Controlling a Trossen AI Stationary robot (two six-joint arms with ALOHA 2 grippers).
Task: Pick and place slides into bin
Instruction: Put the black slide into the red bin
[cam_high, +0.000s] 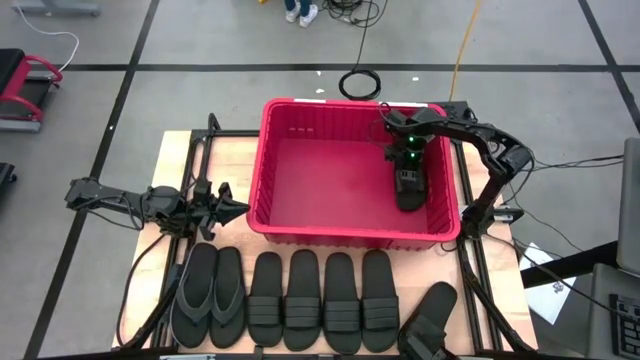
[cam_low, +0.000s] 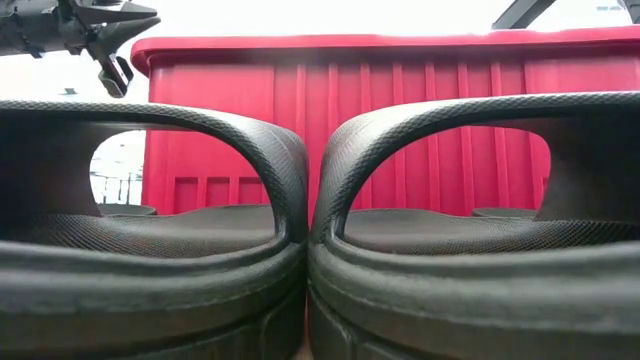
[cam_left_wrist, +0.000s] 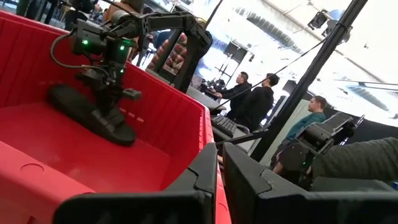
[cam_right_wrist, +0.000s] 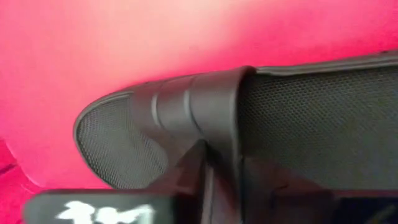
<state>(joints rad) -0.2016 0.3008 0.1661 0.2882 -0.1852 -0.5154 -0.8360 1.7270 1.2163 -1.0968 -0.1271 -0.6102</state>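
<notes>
The red bin (cam_high: 300, 118) stands on the table's far half. One black slide (cam_high: 411, 196) lies flat on the bin's floor by its right wall, sole down. My right gripper (cam_high: 407, 178) points down at this slide's ribbed strap (cam_right_wrist: 211, 106); the left wrist view shows the gripper (cam_left_wrist: 109, 111) down on the slide (cam_left_wrist: 68, 102). My left gripper (cam_high: 232, 210) hangs shut just left of the bin, touching nothing. Several more slides (cam_high: 320, 300) lie in a row along the near edge. Two grey flip-flops (cam_high: 210, 295) are at the row's left end.
One slide (cam_high: 430, 318) lies askew at the near right corner. Two slides (cam_low: 150, 250) fill the low view in front of the bin's wall (cam_low: 400, 150). The bin's left and middle floor (cam_high: 320, 180) is bare. People (cam_left_wrist: 255, 99) stand beyond the table.
</notes>
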